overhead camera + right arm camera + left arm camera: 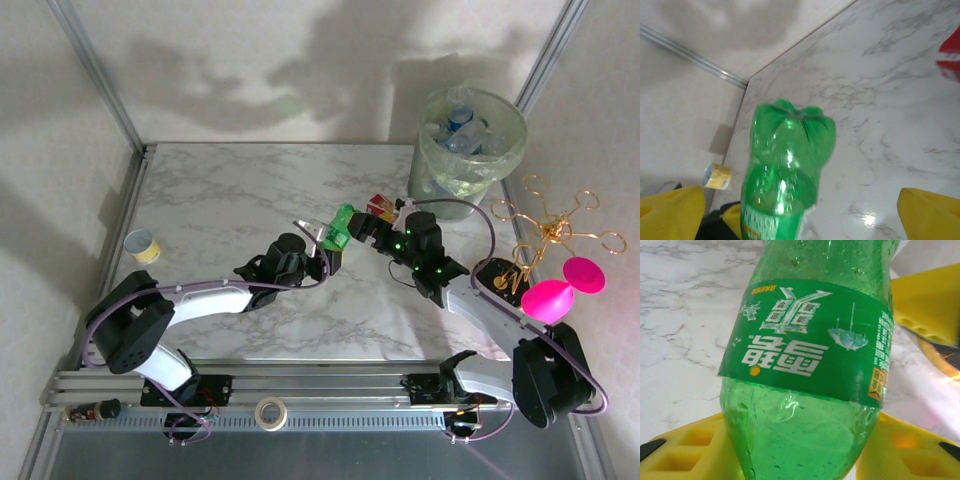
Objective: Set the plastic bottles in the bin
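Note:
My left gripper (328,243) (797,452) is shut on a green bottle (343,224) (810,365) and holds it above the middle of the marble table (230,200), base pointing right. The bottle's lobed base (790,135) faces my right gripper (372,228) (800,215), which is open, its yellow fingers (932,212) wide apart and clear of the bottle. One of those fingers (925,300) shows beyond the bottle in the left wrist view. A red-labelled bottle (380,205) (951,52) lies just behind the right gripper. The bin (470,150) stands at the far right corner with several clear bottles inside.
A small yellow-banded cup (143,246) (716,176) stands by the left table edge. A beige tape roll (269,412) lies on the front rail. A gold wire stand (550,232) and pink discs (548,298) sit to the right of the right arm.

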`<action>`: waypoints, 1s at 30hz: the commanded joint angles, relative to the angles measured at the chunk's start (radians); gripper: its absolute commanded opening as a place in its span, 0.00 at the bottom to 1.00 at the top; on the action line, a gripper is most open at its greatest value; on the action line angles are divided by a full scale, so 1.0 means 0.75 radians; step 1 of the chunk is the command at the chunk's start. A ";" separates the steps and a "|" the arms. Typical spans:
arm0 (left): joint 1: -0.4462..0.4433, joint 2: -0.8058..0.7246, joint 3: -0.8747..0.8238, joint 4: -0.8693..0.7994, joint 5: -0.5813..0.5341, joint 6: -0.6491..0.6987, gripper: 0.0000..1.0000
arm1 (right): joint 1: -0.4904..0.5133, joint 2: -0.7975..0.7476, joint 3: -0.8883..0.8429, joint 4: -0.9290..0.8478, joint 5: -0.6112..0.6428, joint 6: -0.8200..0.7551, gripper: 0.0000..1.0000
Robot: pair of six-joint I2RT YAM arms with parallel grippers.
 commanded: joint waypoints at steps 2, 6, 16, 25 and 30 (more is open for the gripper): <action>-0.029 -0.100 -0.042 0.134 0.012 -0.016 0.47 | 0.026 0.063 0.075 0.101 -0.094 0.018 0.97; -0.047 -0.111 -0.044 0.110 0.002 0.011 0.47 | 0.039 0.081 0.075 0.151 -0.141 0.032 0.87; -0.098 -0.125 -0.044 0.095 -0.047 0.043 0.50 | 0.041 0.099 0.057 0.223 -0.196 0.063 0.51; -0.106 -0.238 -0.093 0.111 -0.160 -0.018 0.99 | 0.037 0.026 0.094 0.087 -0.085 -0.032 0.47; -0.101 -0.361 -0.146 0.140 -0.296 -0.055 1.00 | -0.030 -0.011 0.254 -0.190 0.069 -0.206 0.48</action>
